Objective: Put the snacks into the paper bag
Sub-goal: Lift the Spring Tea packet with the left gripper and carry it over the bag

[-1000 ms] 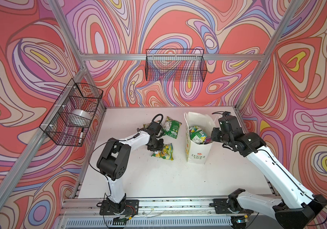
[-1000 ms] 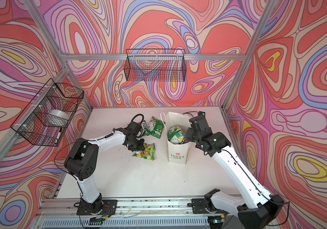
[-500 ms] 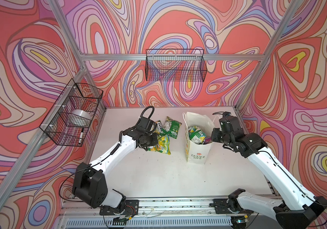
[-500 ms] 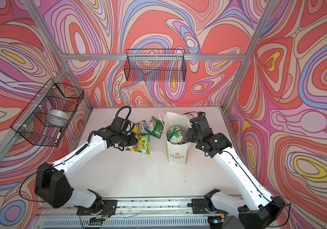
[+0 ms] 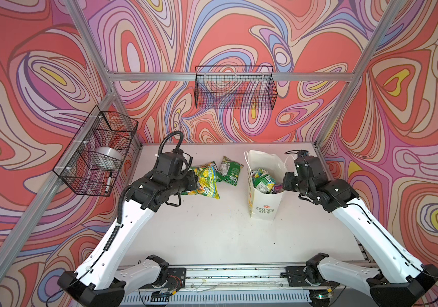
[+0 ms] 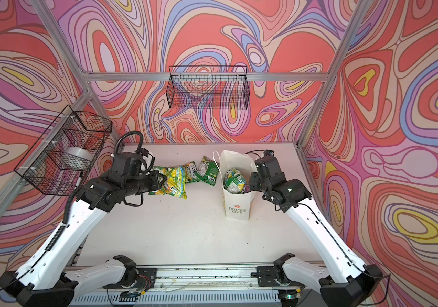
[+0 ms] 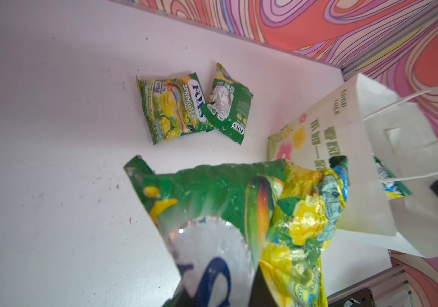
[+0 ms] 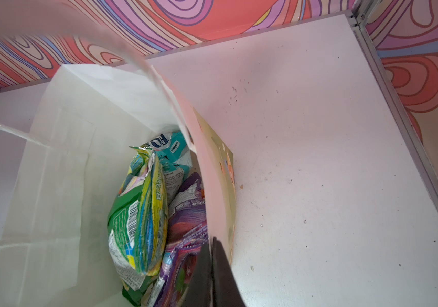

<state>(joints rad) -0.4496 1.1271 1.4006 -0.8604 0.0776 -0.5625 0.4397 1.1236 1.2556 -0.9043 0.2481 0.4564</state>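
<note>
Swirling red, pink and purple wallpaper closes in a white table (image 5: 212, 234) on 3 sides. Toward the far right of it stands the paper bag (image 5: 264, 204), upright and open at the top, "LOVE LIFE" printed on its near face; both top views show it (image 6: 236, 210). The right gripper (image 5: 281, 186) reaches in from the right and is clamped tight on the bag's right wall at the rim. In the right wrist view its dark fingers (image 8: 223, 281) pinch that wall. The same view shows at least 3 snacks on edge inside the bag: a green packet (image 8: 138, 220), a teal packet (image 8: 172, 156) and a purple packet (image 8: 186, 226).

Left of the bag and apart from it, the left gripper (image 5: 195, 183) is closed on a green-yellow packet (image 5: 208, 183), gripping its left end and holding it above the table. In the left wrist view this packet (image 7: 225, 202) fills the space close to the camera.

2 more packets lie flat on the table, farther back: a Spring Tea packet (image 7: 172, 106) and a dark green packet (image 7: 228, 106), touching along 1 edge. In a top view the dark green one (image 6: 208, 172) lies just left of the bag, and the Spring Tea packet (image 6: 192, 171) is partly hidden behind the held one.

2 black wire baskets hang on the walls, 1 on the far wall (image 5: 235, 90) and 1 on the left wall (image 5: 98, 154). The left one holds a silvery roll (image 5: 107, 156) and a marker (image 5: 108, 182).
</note>
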